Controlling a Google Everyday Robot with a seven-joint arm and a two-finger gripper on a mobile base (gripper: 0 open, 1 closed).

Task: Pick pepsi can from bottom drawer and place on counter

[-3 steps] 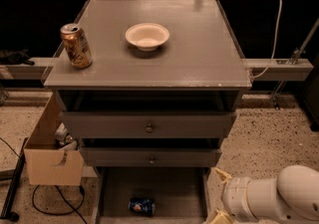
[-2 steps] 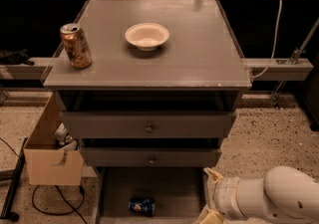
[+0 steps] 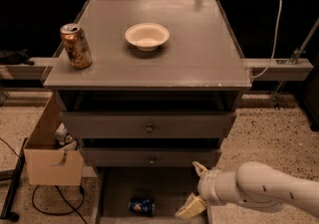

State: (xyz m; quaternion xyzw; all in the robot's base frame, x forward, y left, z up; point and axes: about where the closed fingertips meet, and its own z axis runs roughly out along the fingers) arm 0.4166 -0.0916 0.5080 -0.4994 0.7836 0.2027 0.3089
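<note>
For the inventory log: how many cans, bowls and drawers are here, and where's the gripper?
Cans: 2 (gold-brown can on the counter, pepsi can in the bottom drawer)
Bowls: 1 (white bowl on the counter)
Drawers: 3 (bottom drawer open, two knobbed drawers above)
Total: 6
The gripper is over the bottom drawer's right side, apart from the pepsi can.

My tool (image 3: 195, 188) hangs low at the right side of the bottom drawer (image 3: 159, 188), fingers apart, and hides part of the drawer's right wall. The bottom edge cuts off the front of that drawer. My arm (image 3: 271, 192) runs out past the right edge. The pepsi can (image 3: 142, 206) is small and dim, so I cannot read its logo. I cannot tell what lies in the box (image 3: 52, 167).
</note>
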